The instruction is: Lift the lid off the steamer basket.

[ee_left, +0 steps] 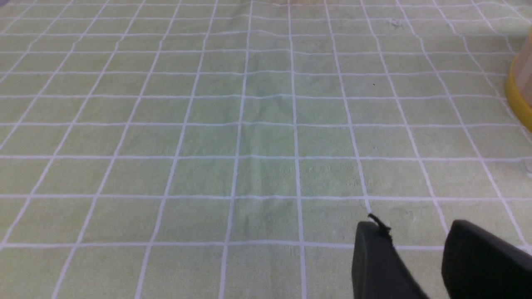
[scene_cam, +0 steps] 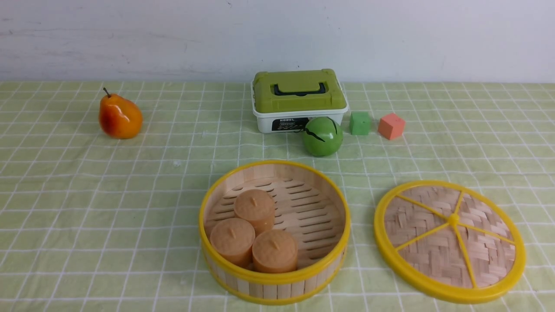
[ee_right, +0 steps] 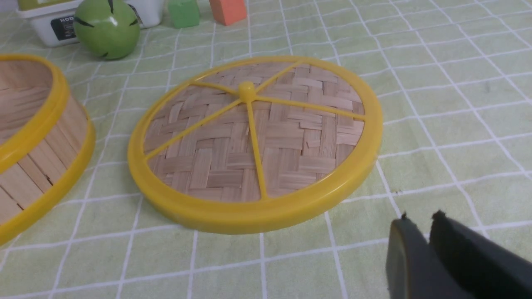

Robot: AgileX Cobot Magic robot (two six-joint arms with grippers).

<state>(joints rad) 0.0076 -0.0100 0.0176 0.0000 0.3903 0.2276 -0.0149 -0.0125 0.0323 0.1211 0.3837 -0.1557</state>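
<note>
The right gripper (ee_right: 417, 220) is hanging low over the checked cloth (ee_right: 457, 83), its fingers nearly together and holding nothing, near the lid (ee_right: 253, 141) but not touching it. The left gripper (ee_left: 415, 228) is showing a narrow gap between its fingers, also empty, over bare cloth with the steamer basket (ee_left: 519, 87) at the edge of its view. The lid is lying flat on the cloth beside the steamer basket, which is standing open with three orange cakes (scene_cam: 256, 234) inside. I judge the removing step is finished; the next move is probably only pulling the arms away.
</note>
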